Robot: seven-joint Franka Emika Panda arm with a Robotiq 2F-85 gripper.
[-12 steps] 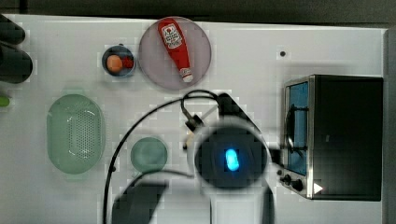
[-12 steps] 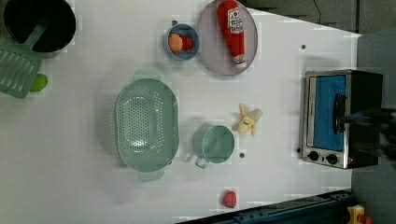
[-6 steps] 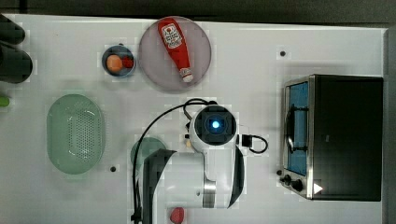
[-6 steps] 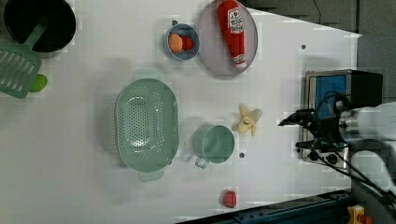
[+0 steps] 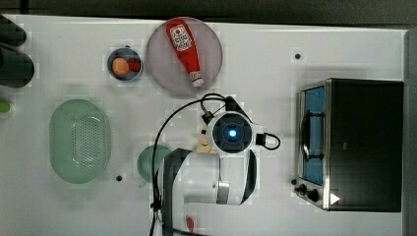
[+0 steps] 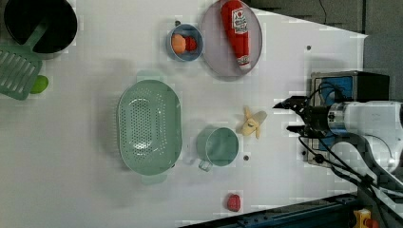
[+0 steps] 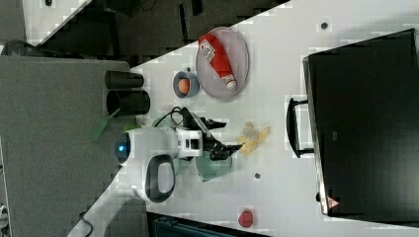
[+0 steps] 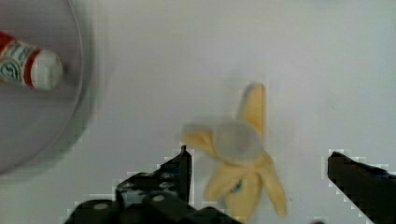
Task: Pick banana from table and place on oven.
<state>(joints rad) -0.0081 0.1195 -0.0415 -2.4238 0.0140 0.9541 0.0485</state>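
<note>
The pale-yellow banana lies on the white table, just beyond the green cup. In the top view my arm covers most of the banana. My gripper is open and hangs close to the banana, on the left view's right of it. In the right view the gripper points at the banana. In the wrist view the banana lies between my two black fingers, with the gripper apart from it. The oven stands at the top view's right, its black top bare.
A green cup sits beside the banana, with a green colander further along. A grey plate holds a ketchup bottle. A blue bowl stands near it. A small red piece lies near the table edge.
My arm has come down towards the banana. In the last half second it has kept moving. The gripper has stayed open.
</note>
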